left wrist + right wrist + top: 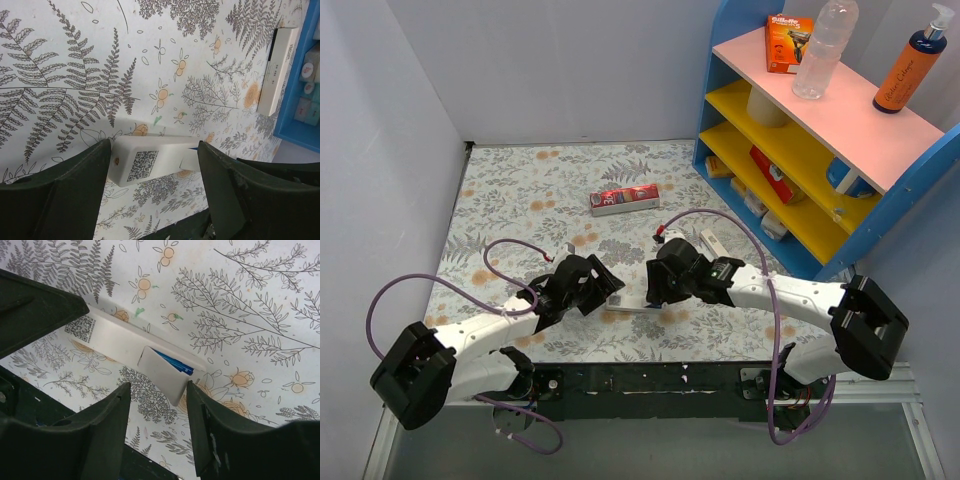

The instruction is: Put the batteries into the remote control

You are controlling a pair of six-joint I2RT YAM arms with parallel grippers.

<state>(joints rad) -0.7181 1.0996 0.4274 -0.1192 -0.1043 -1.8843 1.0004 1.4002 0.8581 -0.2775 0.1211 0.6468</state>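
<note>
The white remote control [633, 303] lies face down on the floral table between my two grippers. In the left wrist view its end with a QR code [142, 164] sits between the fingers of my open left gripper [154, 152], with a little room on each side. In the right wrist view a white battery cover [162, 374] hangs ajar over the compartment, and a blue battery [176, 363] shows inside. My right gripper [157, 390] is open just short of the cover's lower corner and holds nothing. In the top view the left gripper [607, 291] and right gripper [653, 287] face each other.
A red carton [625, 199] lies further back on the table. Another white bar [712, 243] [277, 70] rests by the foot of the blue shelf unit [740, 150] at the right, which carries a bottle, boxes and a dispenser. Grey walls close in the left and back.
</note>
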